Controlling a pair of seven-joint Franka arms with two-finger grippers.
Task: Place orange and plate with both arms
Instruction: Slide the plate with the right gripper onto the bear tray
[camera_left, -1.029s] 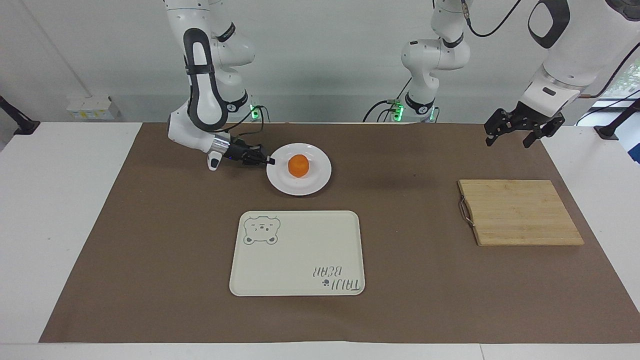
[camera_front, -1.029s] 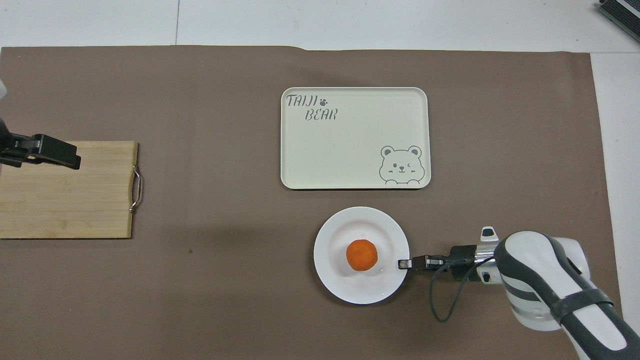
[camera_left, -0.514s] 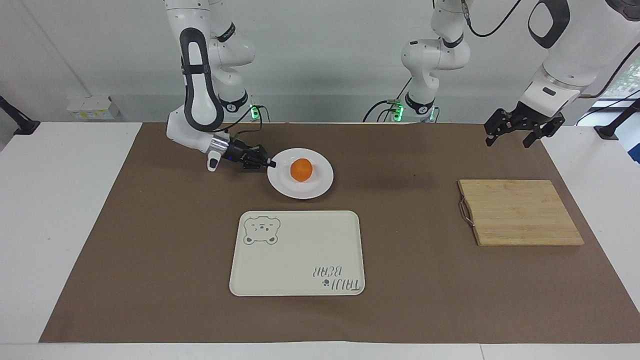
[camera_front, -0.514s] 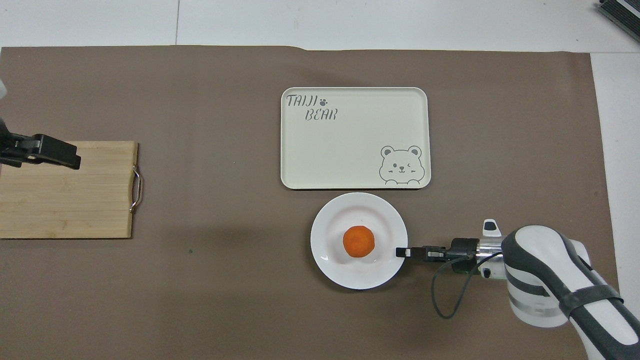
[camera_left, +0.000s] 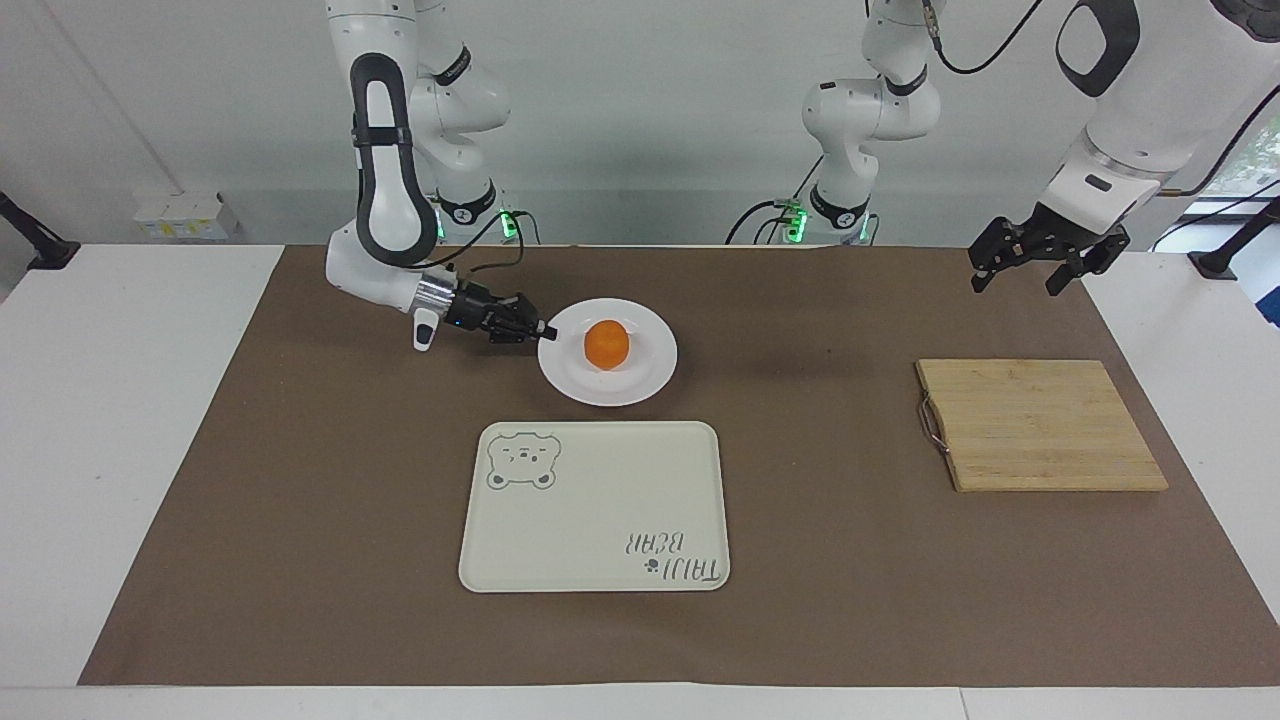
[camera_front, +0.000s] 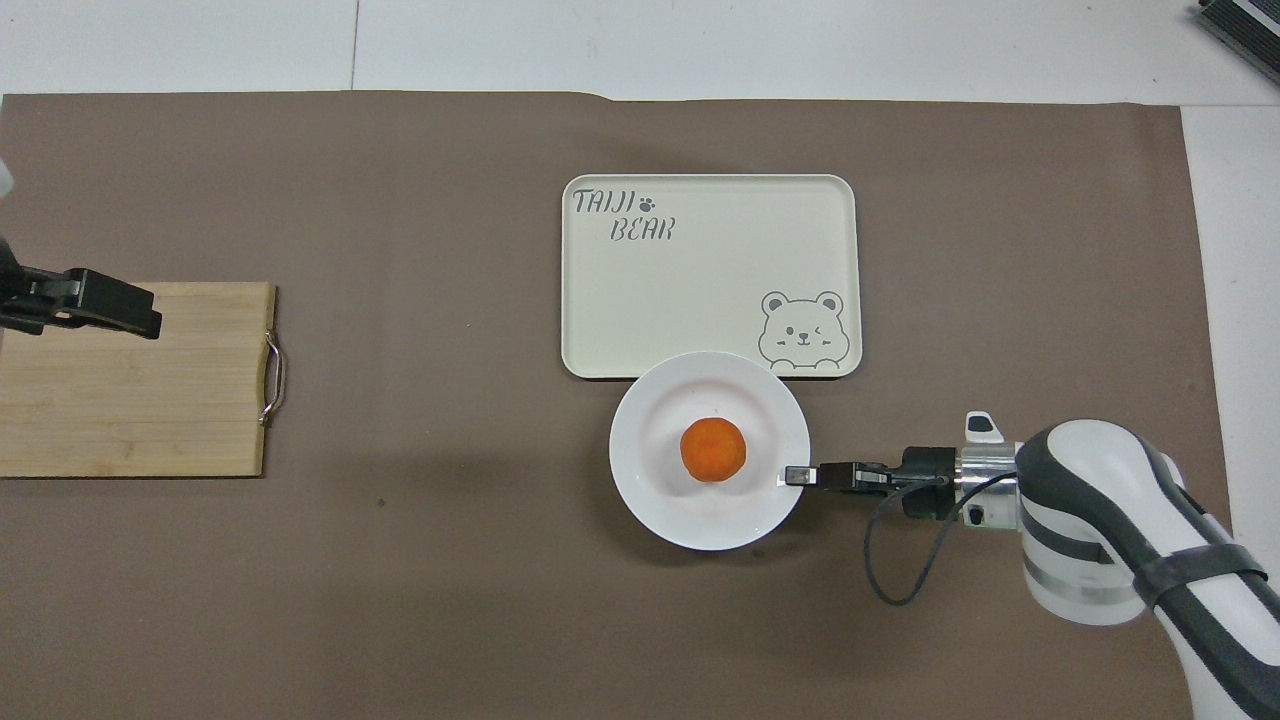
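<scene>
The white plate (camera_left: 640, 375) carries the orange (camera_left: 606, 345) in its well. My right gripper (camera_left: 543, 330) is shut on the plate's rim at the right arm's end and holds it just above the mat. In the overhead view the plate (camera_front: 660, 500) with the orange (camera_front: 713, 450) covers the tray's edge nearest the robots, and the right gripper (camera_front: 797, 476) pinches the rim. My left gripper (camera_left: 1015, 285) is open and empty, raised over the cutting board's corner toward the left arm's end, and waits.
A cream bear-print tray (camera_left: 600, 520) lies farther from the robots than the plate. A wooden cutting board (camera_left: 1040, 425) with a metal handle lies toward the left arm's end. A brown mat covers the table.
My right gripper has carried the plate with the orange away from the robots, toward the tray, until it overlaps the tray's edge in the overhead view. The left arm has not moved.
</scene>
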